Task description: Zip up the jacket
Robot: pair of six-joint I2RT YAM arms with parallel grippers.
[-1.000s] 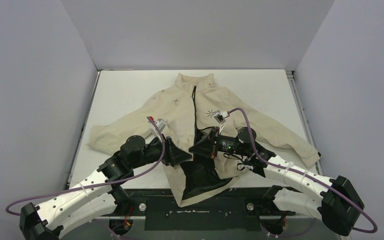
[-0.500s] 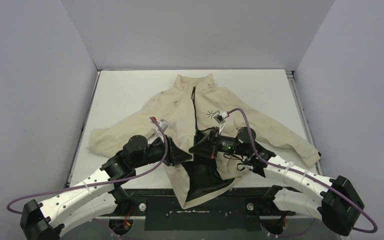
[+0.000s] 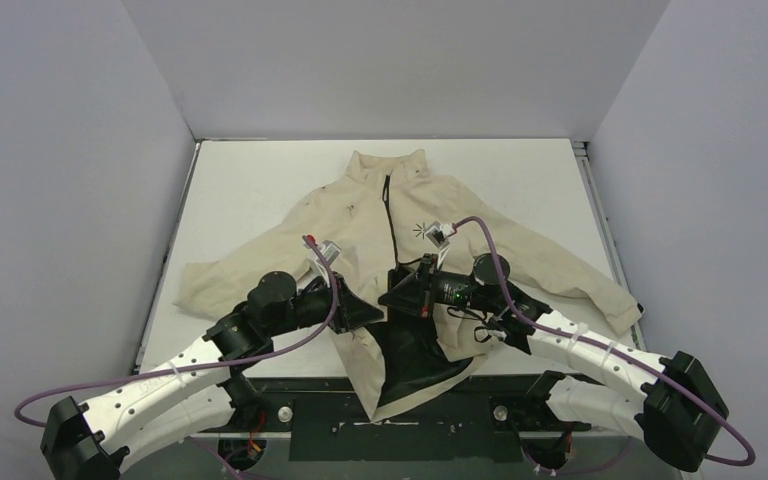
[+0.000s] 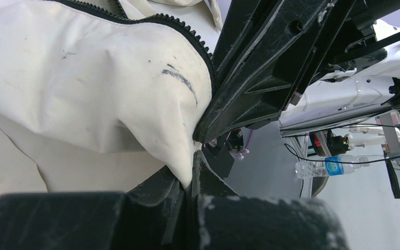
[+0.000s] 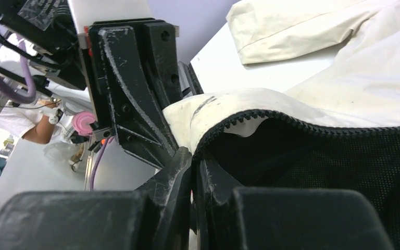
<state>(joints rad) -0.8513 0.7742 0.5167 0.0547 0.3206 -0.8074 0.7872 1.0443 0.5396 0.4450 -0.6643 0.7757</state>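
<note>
Top external view has the desk [image 3: 260,180] carrying the jacket [image 3: 355,215] spread flat, its collar far beyond the left claw [image 3: 368,313] and right claw [image 3: 392,293], its hem behind them toward the arm bases, fronts gaping there over black lining [image 3: 415,355]. The left claw is pinched tight on the cream front edge. The right claw, nearly tip to tip with it, is clamped on the same front's toothed edge, likely to hand that edge over to the left claw.
</note>
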